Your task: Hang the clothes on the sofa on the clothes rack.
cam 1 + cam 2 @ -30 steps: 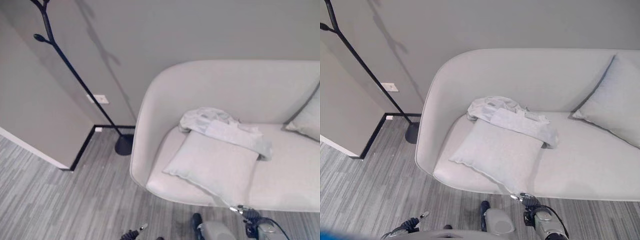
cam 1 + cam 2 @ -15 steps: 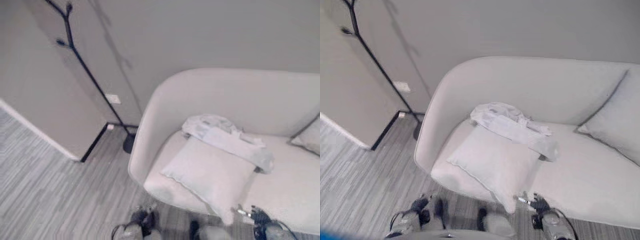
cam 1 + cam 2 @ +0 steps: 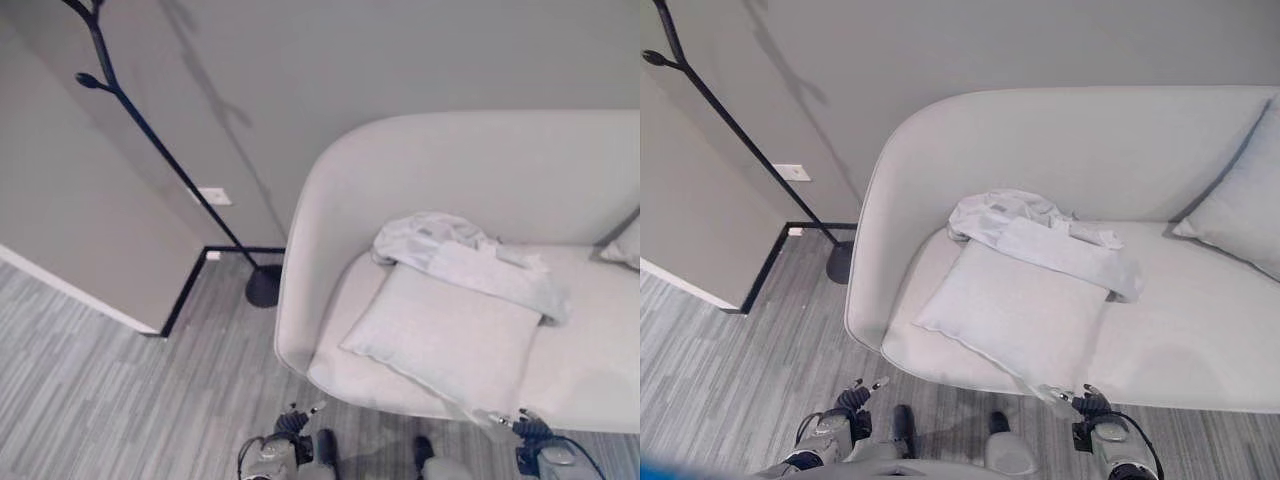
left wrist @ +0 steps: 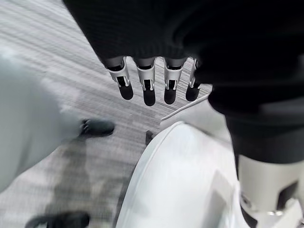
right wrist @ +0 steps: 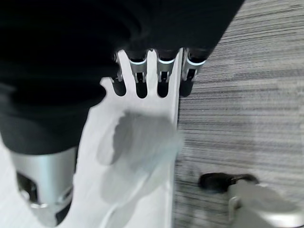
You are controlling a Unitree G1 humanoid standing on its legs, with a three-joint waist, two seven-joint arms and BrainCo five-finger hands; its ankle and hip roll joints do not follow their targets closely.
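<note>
A pale grey garment (image 3: 468, 258) lies crumpled on the seat of the light sofa (image 3: 400, 170), just behind a square cushion (image 3: 445, 338). The black clothes rack (image 3: 150, 135), a thin pole with branch-like pegs, stands left of the sofa on a round base (image 3: 263, 286). My left hand (image 3: 288, 430) hangs low in front of the sofa's left end, fingers (image 4: 148, 83) relaxed and holding nothing. My right hand (image 3: 532, 432) hangs low near the sofa's front edge, fingers (image 5: 162, 71) relaxed and empty too. Both hands are well short of the garment.
A second cushion (image 3: 1240, 215) leans in the sofa's right corner. A wall block with a black skirting line (image 3: 185, 290) juts out left of the rack. A white wall socket (image 3: 214, 196) sits behind the pole. Grey striped floor (image 3: 120, 400) lies before the sofa.
The whole picture has swayed and shifted, so the camera moved. The garment, cushions and rack lie as before. Both hands still hang low and empty.
</note>
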